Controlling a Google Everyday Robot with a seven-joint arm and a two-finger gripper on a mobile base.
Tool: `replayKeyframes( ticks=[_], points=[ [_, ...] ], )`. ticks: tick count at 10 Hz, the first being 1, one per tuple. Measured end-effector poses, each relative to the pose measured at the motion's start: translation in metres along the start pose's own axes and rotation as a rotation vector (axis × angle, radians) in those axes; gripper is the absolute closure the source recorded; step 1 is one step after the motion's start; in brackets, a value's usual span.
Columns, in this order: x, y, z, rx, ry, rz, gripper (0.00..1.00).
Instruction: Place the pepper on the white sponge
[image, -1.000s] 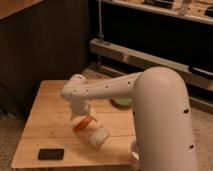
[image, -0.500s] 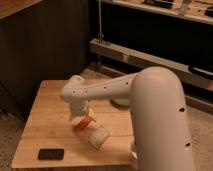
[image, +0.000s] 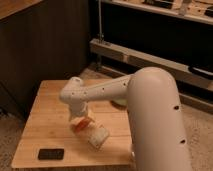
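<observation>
The claw (image: 80, 119) hangs low over the middle of the wooden surface (image: 47, 107), pointing down beneath the white arm. Whether it is clamped or slack cannot be told. The pepper (image: 81, 125) shows red-orange right at its tip, just left of the white sponge (image: 99, 138) and close to its far corner. To do this step well, make sure the claw is open, centre it over the pepper, and lower it until the fingers sit either side. Close gently so the pepper does not roll away.
</observation>
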Motion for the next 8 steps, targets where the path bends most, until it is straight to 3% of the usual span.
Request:
replayKeyframes(
  ticks=[2,4,6,8],
  points=[
    [0.002,0.005,-0.002,-0.001,0.009,0.023,0.2],
    [0.007,0.011,0.0,0.031,0.027,0.063,0.2],
    [0.01,0.021,0.003,0.087,0.043,0.114,0.2],
    [0.009,0.02,0.007,0.11,0.051,0.133,0.2]
  ],
)
